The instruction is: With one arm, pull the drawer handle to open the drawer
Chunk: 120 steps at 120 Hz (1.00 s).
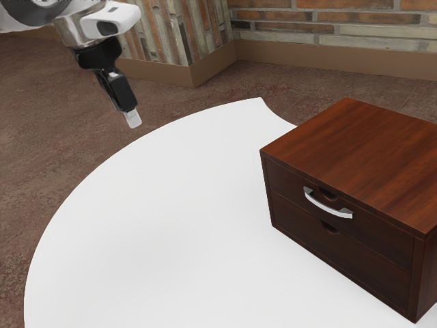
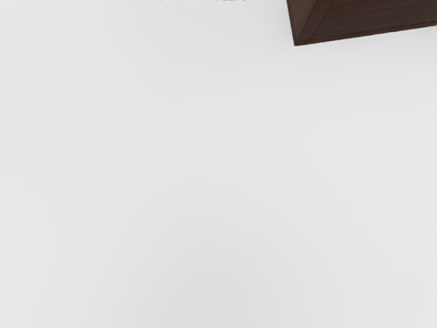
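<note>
Brick walls (image 1: 328, 27) and a mottled brown floor (image 1: 41, 123) stood behind a round white tabletop (image 1: 171, 232), which carried a dark reddish wooden two-drawer cabinet (image 1: 369, 147) toward 4 o'clock in the exterior view. Its front faced roughly 8 o'clock, and the curved silver metal drawer handle (image 1: 328, 203) sat on the upper drawer front (image 1: 382, 236), above a lower drawer front (image 1: 355, 263) that bore only a small dark recess. Both fronts looked flush with the cabinet body, so the drawer appeared fully shut. At 10 o'clock, the white and silver robot arm (image 1: 95, 24) hung above the tabletop's far edge with its black jaws angled down toward 5 o'clock, well apart from the handle and touching nothing. The jaws were seen side-on, so whether they stood apart or together could not be told. From the wrist view, bare white tabletop (image 2: 205, 178) lay under the hand, with just a corner of the cabinet (image 2: 355, 20) ahead. Judged from this, the task had barely begun: nothing was grasped or moved, and the whole reach across the tabletop, the alignment with the handle, the closing on it and the pull outward all remained to be done.
</note>
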### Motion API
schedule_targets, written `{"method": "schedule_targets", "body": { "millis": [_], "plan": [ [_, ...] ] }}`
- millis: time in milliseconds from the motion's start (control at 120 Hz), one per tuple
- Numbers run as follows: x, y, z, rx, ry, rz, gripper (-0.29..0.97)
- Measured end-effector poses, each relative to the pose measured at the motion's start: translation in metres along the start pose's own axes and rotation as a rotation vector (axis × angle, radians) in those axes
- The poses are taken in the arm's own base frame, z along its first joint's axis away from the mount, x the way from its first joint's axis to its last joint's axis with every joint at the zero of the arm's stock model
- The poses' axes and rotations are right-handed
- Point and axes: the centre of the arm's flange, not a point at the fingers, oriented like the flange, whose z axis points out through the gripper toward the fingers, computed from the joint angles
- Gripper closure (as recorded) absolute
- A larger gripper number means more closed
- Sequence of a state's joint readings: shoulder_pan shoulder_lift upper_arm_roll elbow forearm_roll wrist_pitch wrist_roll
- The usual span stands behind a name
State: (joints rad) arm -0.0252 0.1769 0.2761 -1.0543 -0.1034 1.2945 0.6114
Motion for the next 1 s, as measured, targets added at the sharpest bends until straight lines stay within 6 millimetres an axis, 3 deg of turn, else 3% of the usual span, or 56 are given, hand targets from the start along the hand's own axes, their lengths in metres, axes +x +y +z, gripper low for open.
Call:
{"method": "schedule_targets", "body": {
  "millis": [183,342,400,575,667,767,892,1000],
  "plan": [
    [0.009,-0.001,0.013,-0.003,-0.018,0.035,0.0],
    [0.014,0.014,0.012,-0.017,-0.011,0.085,0.0],
    [0.01,0.033,0.009,-0.04,-0.006,0.121,0.0],
    [-0.036,0.088,0.005,-0.095,-0.032,0.218,0.0],
    [-0.016,0.16,0.015,-0.087,-0.073,0.403,0.0],
    [0.0,0.214,0.026,-0.039,-0.119,0.578,0.0],
    [0.014,0.237,0.052,0.025,-0.135,0.721,0.0],
    [0.024,0.25,0.054,0.066,-0.097,0.829,0.0]
  ]
}}
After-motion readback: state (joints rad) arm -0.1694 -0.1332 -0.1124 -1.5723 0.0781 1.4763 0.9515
